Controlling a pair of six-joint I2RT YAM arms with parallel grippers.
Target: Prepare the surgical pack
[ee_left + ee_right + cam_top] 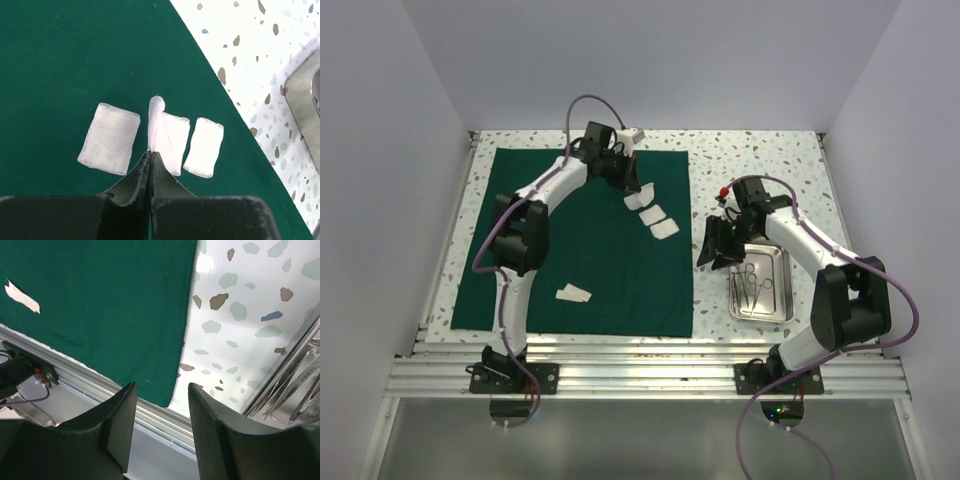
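Note:
The dark green cloth (590, 250) lies spread flat on the table. My left gripper (628, 183) is over its far right part, shut on a white gauze square (157, 122) that sticks out from its tips (151, 154). Three more gauze squares lie on the cloth below it (109, 138), (180, 132), (204, 146), in a row in the top view (653, 214). Two narrow white strips lie near the cloth's front. My right gripper (718, 245) is open and empty (161, 390), beside the steel tray (777, 305), which holds silvery scissor-like instruments (750, 285).
The speckled tabletop (760, 160) shows right of the cloth. The metal rail of the table's front edge (650, 375) runs below both arm bases. White walls close in the back and both sides. The tray's corner shows in the left wrist view (300, 100).

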